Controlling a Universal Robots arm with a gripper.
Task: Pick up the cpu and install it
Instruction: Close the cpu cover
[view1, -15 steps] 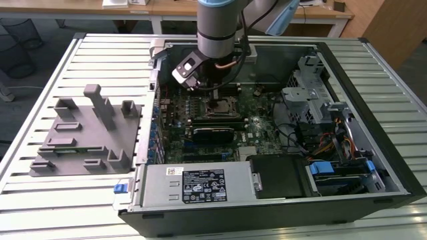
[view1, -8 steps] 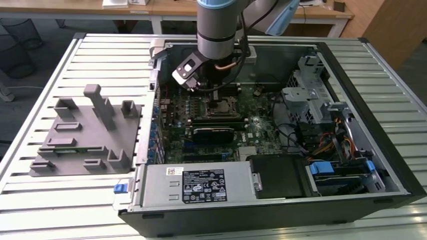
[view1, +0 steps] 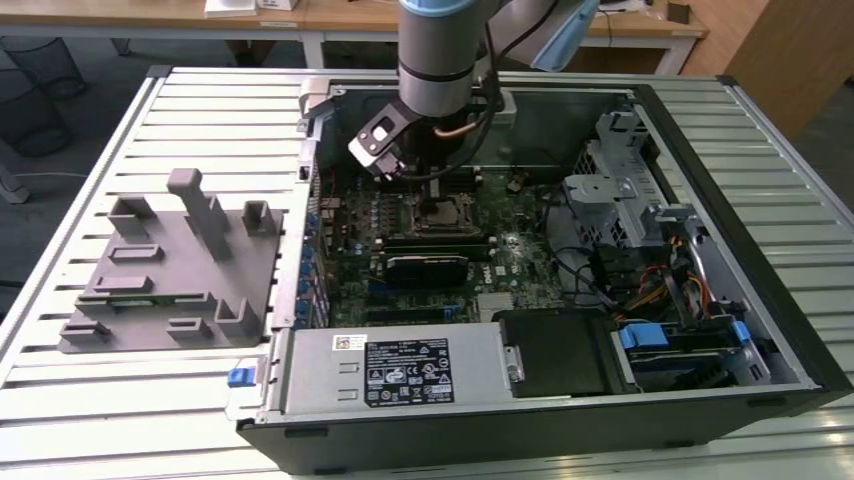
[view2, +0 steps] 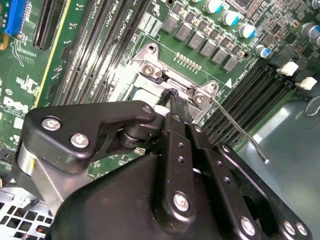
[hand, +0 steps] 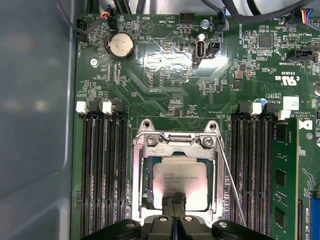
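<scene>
The black pincer (hand: 175, 199) is resting with its fingers pressed together, gripping nothing. Directly under its tips, the small square silvery-topped cpu (hand: 181, 180) is lying flat inside the silver metal socket frame (hand: 139, 170). Placement appears done; the thin wire lever (hand: 231, 185) is apparently standing unlatched.

Probably a robotics lab, slatted metal workbench (view1: 120, 130), opened computer case (view1: 561, 440), wooden desks (view1: 347, 15) behind

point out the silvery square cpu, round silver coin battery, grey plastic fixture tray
cpu (hand: 180, 180), first wrist view, middle of metal top
coin battery (hand: 121, 46), first wrist view, centre of face
fixture tray (view1: 174, 270), exterior view, flat base
</scene>
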